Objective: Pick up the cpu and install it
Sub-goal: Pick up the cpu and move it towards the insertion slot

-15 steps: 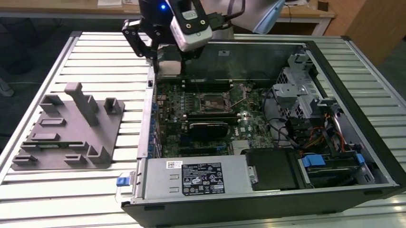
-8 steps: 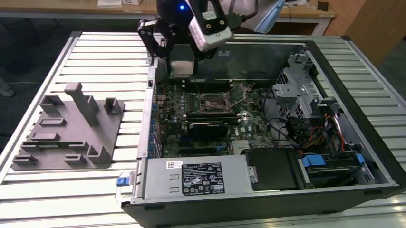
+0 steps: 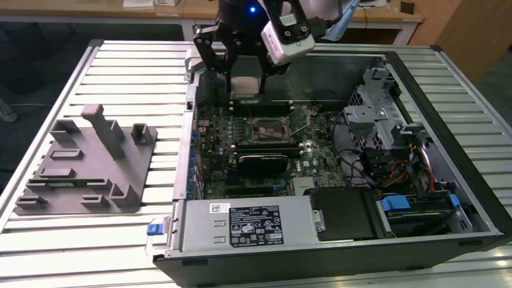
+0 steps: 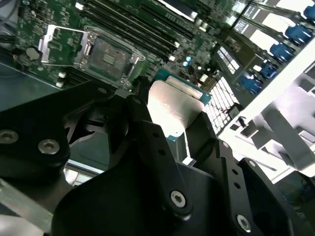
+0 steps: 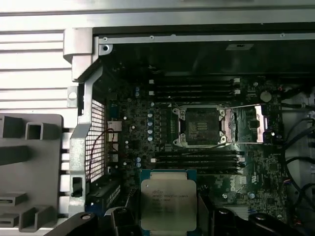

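Step in hand: transport. The gripper [image 3: 244, 81] has its fingers [image 4: 147, 130] clamped on the cpu [image 5: 168, 204] by opposite edges, holding it above the motherboard [image 5: 133, 128], beside the socket [image 5: 199, 127] (retention frame swung open) and not yet over it. Seating likely calls for square alignment, then a flat descent.

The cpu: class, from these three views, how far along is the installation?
Done: the pick-up; the gripper is shut on the cpu. In hand: the cpu hangs over the motherboard, apart from the socket. Left: the socket stands open and empty, so the cpu is not yet seated.
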`<state>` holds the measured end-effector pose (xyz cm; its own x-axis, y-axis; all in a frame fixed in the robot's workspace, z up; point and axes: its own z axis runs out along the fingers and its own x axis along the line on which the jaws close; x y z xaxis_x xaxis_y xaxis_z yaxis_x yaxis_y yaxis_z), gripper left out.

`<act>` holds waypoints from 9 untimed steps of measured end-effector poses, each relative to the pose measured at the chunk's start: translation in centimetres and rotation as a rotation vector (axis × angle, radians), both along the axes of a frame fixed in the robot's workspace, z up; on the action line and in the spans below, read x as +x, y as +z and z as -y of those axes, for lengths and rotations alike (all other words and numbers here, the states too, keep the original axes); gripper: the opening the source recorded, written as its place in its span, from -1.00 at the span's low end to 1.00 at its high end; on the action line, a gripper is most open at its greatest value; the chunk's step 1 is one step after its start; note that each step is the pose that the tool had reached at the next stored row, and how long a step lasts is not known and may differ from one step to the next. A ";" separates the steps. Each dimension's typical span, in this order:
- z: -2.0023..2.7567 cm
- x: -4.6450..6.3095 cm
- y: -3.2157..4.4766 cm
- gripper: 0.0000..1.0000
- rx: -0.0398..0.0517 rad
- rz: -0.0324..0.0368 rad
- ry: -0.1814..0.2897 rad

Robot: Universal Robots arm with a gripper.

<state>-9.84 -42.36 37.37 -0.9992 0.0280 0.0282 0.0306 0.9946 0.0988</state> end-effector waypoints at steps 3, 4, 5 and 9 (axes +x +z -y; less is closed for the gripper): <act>0.00 0.9 0.00 0.09 0.0000 0.0000 0.000; 0.00 1.2 0.00 0.09 -0.0001 0.0000 0.000; 0.00 1.4 0.00 0.09 0.0000 0.0000 0.000; 0.00 2.5 0.00 0.09 -0.0001 0.0000 0.000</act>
<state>-7.32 -42.36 37.37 -0.9992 0.0279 0.0282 0.0306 0.9946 0.0987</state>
